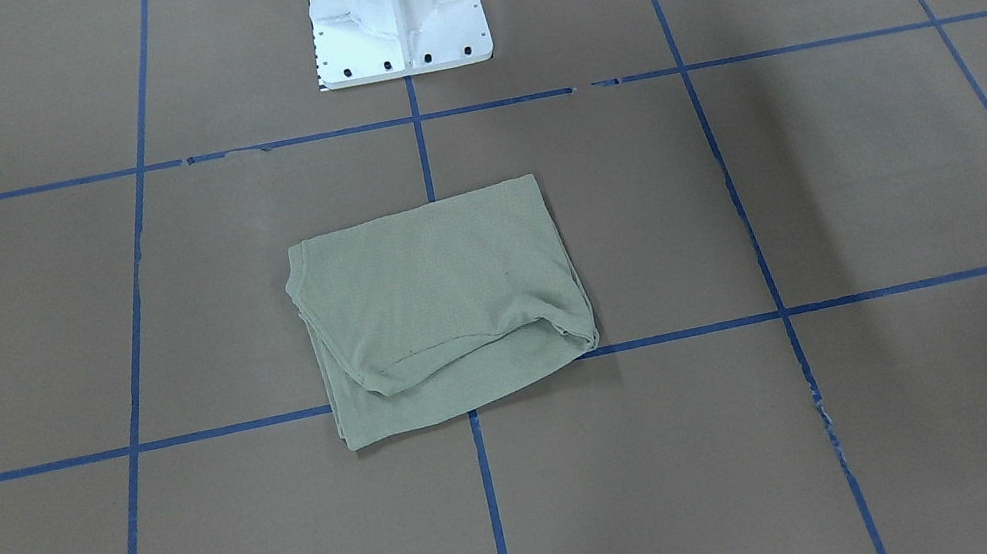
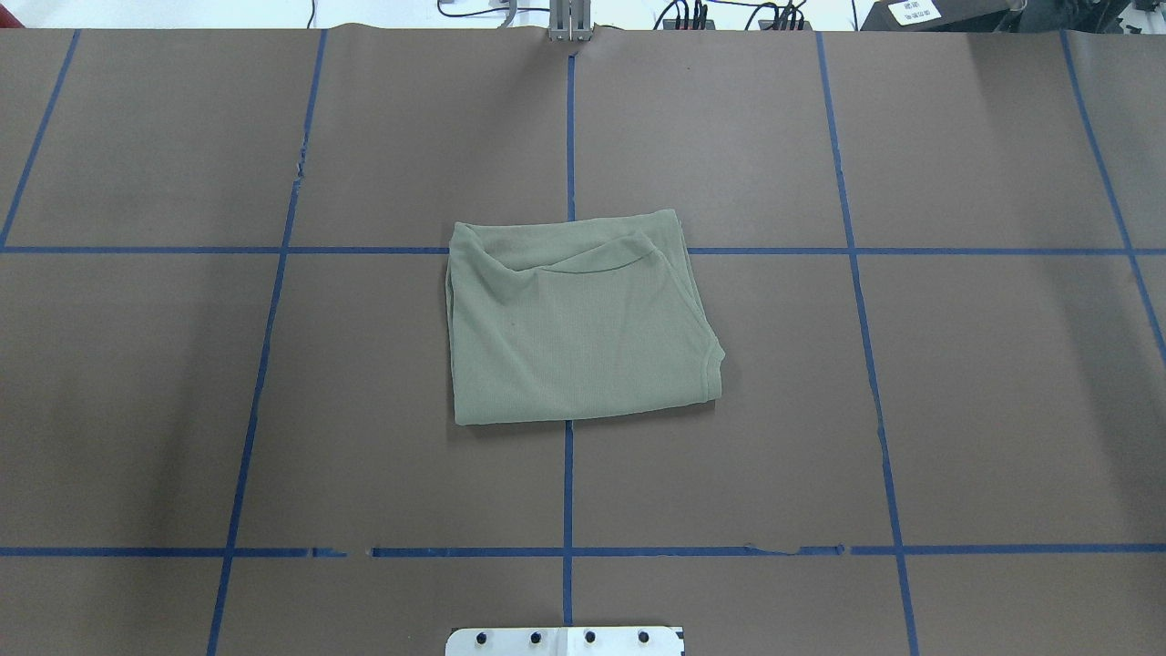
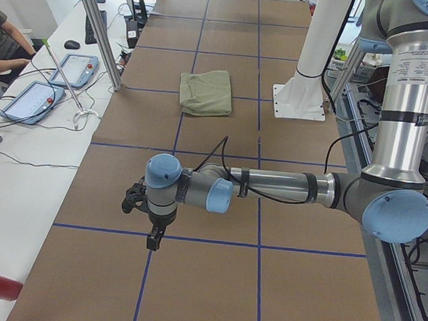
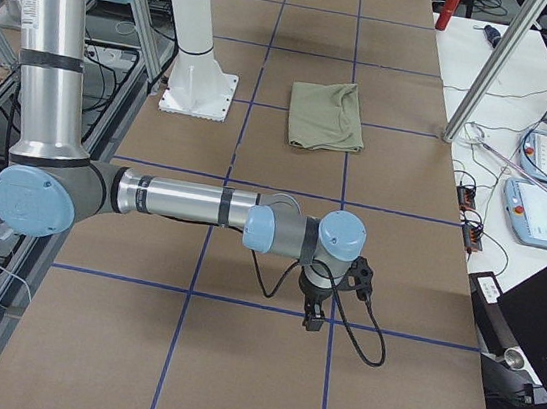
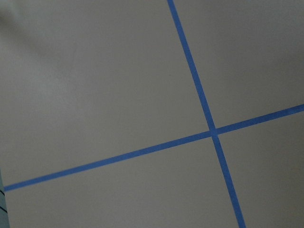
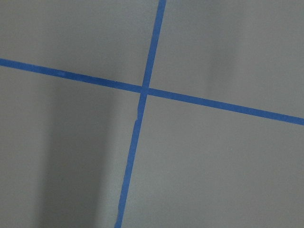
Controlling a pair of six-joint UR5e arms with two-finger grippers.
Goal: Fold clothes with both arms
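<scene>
The pale sage-green knit shirt (image 2: 578, 323) is lying as a compact, roughly square packet on the brown paper-covered table (image 2: 956, 410) with its blue tape grid. It is sitting well apart from both grippers, far inward along the table from each.

The left arm's black two-finger gripper (image 3: 152, 238) is hanging over a tape crossing near the table's left end, pointing down and carrying nothing. Whether its fingers are spread or closed I cannot tell from the side view. The right arm's black two-finger gripper (image 4: 314, 319) is hovering likewise at the opposite end, also empty and equally unreadable. Both wrist cameras are showing only bare paper and tape beneath them.

By my judgement the folding is looking essentially finished. One flaw is showing on the packet's edge farthest from the white metal pedestal (image 1: 397, 20), where the top layer is curling back and bulging. To tidy it well, each gripper should be travelling inward, pinching one corner of that loose layer only. Both should then be drawing it flat together, so the stack beneath is not dragging.
</scene>
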